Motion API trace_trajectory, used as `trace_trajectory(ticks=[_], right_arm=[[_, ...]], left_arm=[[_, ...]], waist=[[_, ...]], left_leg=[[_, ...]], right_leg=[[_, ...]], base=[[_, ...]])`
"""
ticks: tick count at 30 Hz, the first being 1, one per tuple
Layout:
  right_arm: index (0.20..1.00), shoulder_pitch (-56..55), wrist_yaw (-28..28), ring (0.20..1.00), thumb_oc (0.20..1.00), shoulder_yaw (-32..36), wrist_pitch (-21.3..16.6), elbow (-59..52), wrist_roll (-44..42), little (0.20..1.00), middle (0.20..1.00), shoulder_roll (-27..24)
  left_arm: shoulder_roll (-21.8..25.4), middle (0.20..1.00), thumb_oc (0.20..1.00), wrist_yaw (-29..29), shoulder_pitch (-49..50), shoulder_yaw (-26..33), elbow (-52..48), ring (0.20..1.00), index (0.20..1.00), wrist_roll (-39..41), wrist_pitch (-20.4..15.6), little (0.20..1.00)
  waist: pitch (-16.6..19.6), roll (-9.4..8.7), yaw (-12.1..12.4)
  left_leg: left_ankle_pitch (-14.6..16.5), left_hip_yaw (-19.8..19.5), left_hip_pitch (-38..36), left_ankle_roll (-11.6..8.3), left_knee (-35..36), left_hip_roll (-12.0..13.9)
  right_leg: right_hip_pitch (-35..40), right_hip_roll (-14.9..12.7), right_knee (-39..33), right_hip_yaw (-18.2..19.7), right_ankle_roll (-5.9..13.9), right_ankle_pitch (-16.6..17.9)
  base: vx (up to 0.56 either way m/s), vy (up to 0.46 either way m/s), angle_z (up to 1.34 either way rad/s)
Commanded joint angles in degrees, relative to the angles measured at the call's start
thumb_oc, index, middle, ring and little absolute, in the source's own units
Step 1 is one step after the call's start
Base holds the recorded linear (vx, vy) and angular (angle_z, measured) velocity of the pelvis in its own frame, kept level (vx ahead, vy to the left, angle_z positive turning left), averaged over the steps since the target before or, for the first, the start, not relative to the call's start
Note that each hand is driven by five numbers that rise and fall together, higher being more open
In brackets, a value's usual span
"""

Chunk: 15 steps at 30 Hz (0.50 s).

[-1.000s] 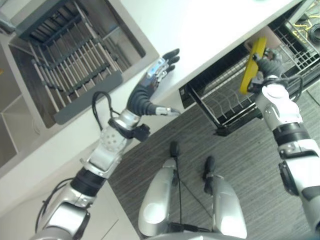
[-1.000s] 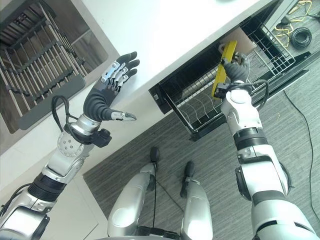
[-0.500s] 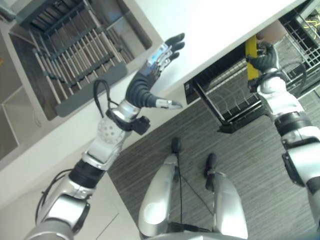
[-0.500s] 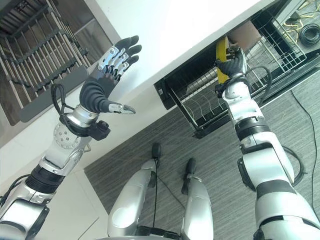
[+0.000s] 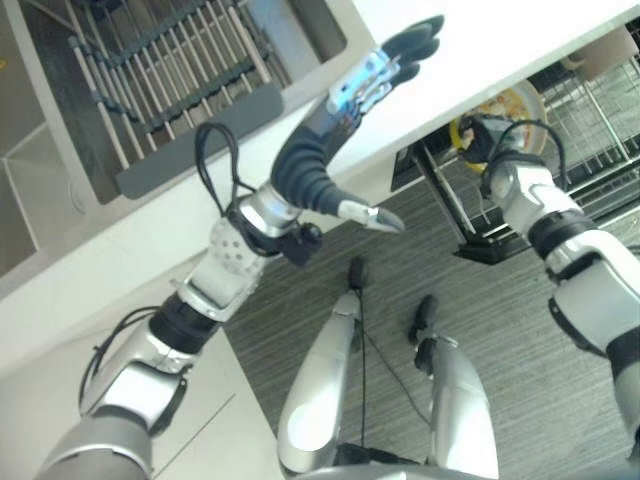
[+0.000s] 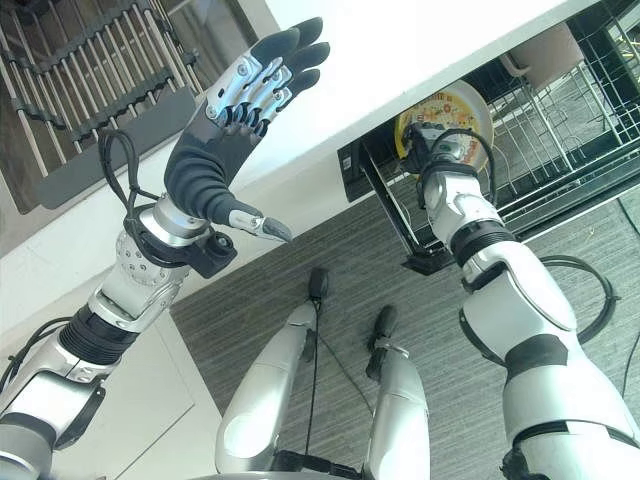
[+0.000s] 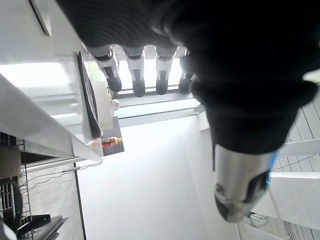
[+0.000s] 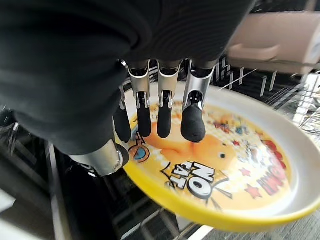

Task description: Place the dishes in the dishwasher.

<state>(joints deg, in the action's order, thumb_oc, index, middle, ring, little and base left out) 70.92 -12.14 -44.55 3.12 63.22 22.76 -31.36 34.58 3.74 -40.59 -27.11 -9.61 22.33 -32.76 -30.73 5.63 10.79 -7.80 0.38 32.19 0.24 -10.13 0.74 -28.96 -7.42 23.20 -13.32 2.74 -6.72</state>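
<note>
Holding yellow plate [image 8: 220, 170] in right hand [image 6: 432, 138], fingers [image 8: 192, 122] pressed on the printed face and thumb under the rim, clamped on it. Sitting low over the dishwasher rack [image 6: 560, 130], under the counter [image 6: 420, 50] edge, not yet slotted. Best done by tipping plate onto its edge, lining rim up with a gap between rack tines, lowering until seated, then letting go; probably worth keeping clear of the beige mug [image 6: 545, 55] deeper in the rack. Plate: round, shallow, glossy, likely plastic, so slippery in a pinch. Rack: thin dark wire grid, open mesh. Counter: flat, white, smooth. Left hand [image 6: 235, 120] raised above the counter, fingers straight and apart, empty.
</note>
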Motion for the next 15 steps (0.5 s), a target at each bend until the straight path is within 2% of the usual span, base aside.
trace_trajectory(ticks=[1, 8, 10, 11, 12, 15], right_arm=[[0.2, 4.61, -2.38, 0.2, 0.2, -2.43, -0.94, 1.42, 4.74, 0.2, 0.2, -0.13], [0.2, 4.24, -4.09, 0.2, 0.2, -3.41, -1.31, 3.1, 5.18, 0.2, 0.2, 0.67], [0.2, 4.16, -5.48, 0.2, 0.2, -3.39, -0.39, 3.39, 4.49, 0.2, 0.2, 0.96], [0.341, 4.11, -6.17, 0.341, 0.341, -3.24, 0.45, 3.39, 3.43, 0.341, 0.341, 0.89], [1.0, 3.61, -6.86, 1.0, 1.0, -2.79, 0.53, 3.35, 2.85, 1.0, 1.0, 0.65], [1.0, 3.65, -7.42, 1.0, 1.0, -1.82, 3.54, 3.62, -0.39, 1.0, 1.0, 0.86]], left_arm=[[-0.11, 1.0, 1.0, -3.13, 2.48, -1.27, 10.02, 1.0, 1.0, -3.67, -0.44, 1.0], [-0.28, 1.0, 1.0, -3.27, 0.66, -1.97, 12.57, 1.0, 1.0, -2.34, -2.02, 1.0], [-0.41, 1.0, 1.0, -3.39, 0.14, -2.3, 13.18, 1.0, 1.0, -2.26, -2.16, 1.0], [-0.42, 1.0, 1.0, -3.4, -0.01, -2.37, 13.31, 1.0, 1.0, -2.13, -2.16, 1.0], [-0.38, 1.0, 1.0, -3.44, -0.06, -2.35, 13.31, 1.0, 1.0, -2.06, -2.0, 1.0], [-0.63, 1.0, 1.0, -3.18, -0.13, -2.48, 13.51, 1.0, 1.0, -1.58, -1.76, 1.0]], waist=[[0.93, -2.23, 1.07], [0.93, -2.18, 0.92], [0.93, -2.31, 0.91], [0.93, -2.46, 0.89], [0.93, -2.63, 0.75], [0.93, -2.8, 0.74]], left_leg=[[4.91, -1.86, 2.31, 0.79, -1.65, -2.09], [4.65, -1.69, 3.43, 0.59, -1.05, -2.0], [4.61, -1.65, 3.65, 0.44, -1.01, -1.92], [4.67, -1.64, 3.77, 0.39, -1.12, -1.87], [4.68, -1.55, 3.82, 0.37, -1.13, -1.78], [4.82, -1.48, 3.66, 0.29, -1.07, -1.57]], right_leg=[[-1.67, -3.47, -6.13, -0.77, 4.52, 8.26], [-2.93, -4.09, -7.85, -1.27, 5.03, 9.72], [-3.17, -4.2, -7.94, -1.46, 5.18, 9.95], [-3.16, -4.23, -7.97, -1.52, 5.19, 9.97], [-3.24, -4.21, -7.89, -1.59, 5.3, 9.98], [-3.18, -4.03, -7.67, -1.58, 5.08, 9.82]], base=[[0.0, 0.0, 0.0], [0.0, 0.0, 0.0], [0.0, 0.0, 0.0], [-0.02, -0.014, 0.03], [-0.01, -0.018, 0.04], [-0.01, -0.011, 0.03]])
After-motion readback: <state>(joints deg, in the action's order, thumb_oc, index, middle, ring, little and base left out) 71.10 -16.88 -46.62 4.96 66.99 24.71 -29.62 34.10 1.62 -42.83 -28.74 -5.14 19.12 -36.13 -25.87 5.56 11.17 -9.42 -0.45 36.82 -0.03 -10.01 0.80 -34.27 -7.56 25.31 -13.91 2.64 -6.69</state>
